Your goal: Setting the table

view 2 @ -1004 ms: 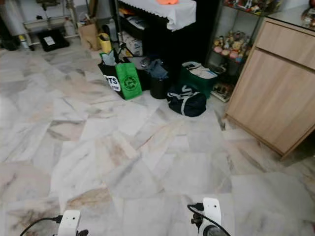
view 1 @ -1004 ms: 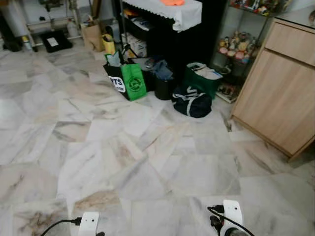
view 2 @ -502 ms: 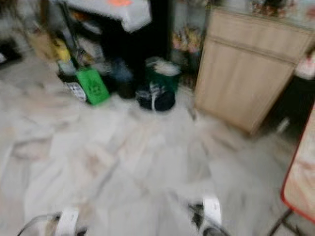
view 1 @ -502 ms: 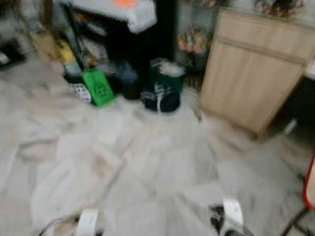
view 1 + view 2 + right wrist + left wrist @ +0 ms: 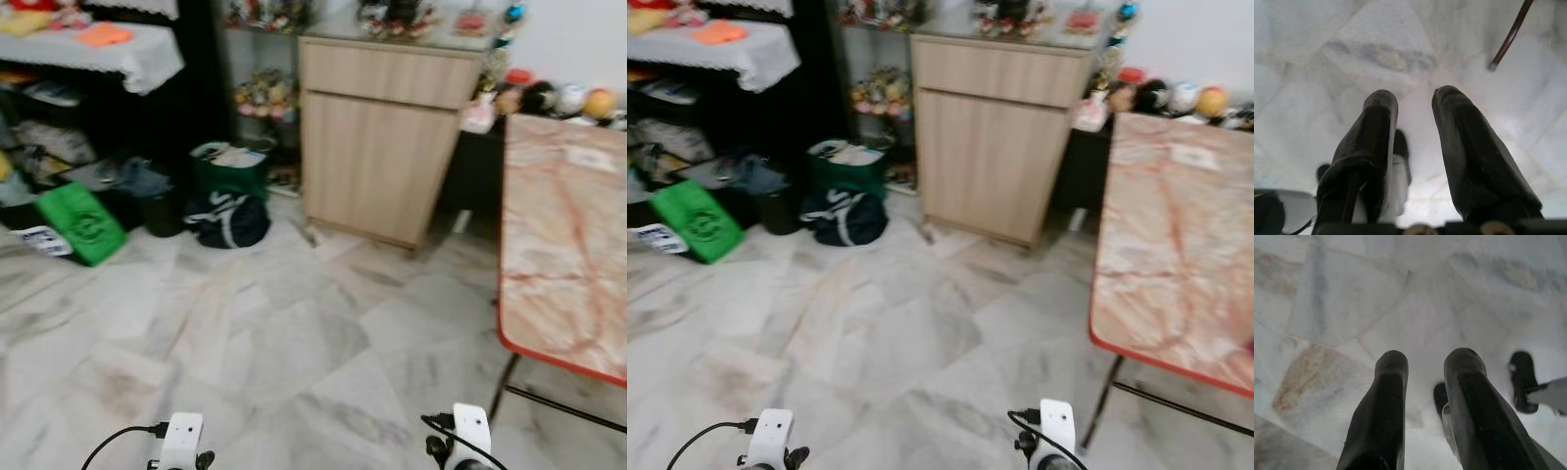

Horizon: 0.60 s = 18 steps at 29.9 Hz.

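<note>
Left eye view: marble-top bench [image 5: 563, 235] at frame right, bare, hard, likely slick. No tableware visible to judge. My left jaws [image 5: 1425, 363] and right jaws [image 5: 1413, 104] spread, empty.

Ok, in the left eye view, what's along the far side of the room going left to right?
Green bag → dark duffel bag → wooden cabinet → red-edged marble-top table.

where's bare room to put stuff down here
The marble-patterned table top is mostly bare, only a small white slip near its far end. Open floor before the wooden cabinet. Crowded: bags by the black shelf.
</note>
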Available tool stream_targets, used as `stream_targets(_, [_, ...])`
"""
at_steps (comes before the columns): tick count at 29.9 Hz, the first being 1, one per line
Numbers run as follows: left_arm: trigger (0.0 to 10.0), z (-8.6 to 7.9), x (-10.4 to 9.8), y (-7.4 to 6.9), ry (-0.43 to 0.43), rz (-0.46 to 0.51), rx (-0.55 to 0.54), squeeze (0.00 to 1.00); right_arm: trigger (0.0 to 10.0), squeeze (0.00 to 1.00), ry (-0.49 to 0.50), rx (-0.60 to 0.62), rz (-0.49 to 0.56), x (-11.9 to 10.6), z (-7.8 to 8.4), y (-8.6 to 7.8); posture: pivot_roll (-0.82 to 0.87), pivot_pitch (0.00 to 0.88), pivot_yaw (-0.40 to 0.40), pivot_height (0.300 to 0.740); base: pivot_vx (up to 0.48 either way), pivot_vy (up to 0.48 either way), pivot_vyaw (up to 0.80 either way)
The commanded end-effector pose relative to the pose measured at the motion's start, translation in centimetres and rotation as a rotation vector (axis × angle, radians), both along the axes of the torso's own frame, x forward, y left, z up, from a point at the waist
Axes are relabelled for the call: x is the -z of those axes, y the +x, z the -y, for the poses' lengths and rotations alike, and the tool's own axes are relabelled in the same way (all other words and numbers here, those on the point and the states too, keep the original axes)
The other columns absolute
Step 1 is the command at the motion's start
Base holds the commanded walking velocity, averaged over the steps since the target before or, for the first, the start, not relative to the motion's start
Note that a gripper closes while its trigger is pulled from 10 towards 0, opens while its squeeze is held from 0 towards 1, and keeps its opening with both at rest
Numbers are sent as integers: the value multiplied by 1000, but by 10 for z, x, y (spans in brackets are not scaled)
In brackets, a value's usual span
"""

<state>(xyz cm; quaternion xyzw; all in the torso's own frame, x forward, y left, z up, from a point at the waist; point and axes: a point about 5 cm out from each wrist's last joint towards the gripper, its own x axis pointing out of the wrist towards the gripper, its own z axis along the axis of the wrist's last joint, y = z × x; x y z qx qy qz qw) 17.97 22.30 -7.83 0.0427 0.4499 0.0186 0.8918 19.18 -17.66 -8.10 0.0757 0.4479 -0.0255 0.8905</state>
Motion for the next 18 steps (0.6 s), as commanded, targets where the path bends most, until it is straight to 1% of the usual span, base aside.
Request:
stream_targets(1, [10000, 0, -2, 4, 2, 5, 8, 0, 10000, 0, -13, 7, -6, 0, 5, -2, -70, 0, 20, 740, 0, 0, -788])
stream_targets(18, [10000, 2, -1, 5, 10, -4, 32, 0, 10000, 0, -4, 8, -7, 1, 3, -2, -74, 0, 23, 740, 0, 0, -786])
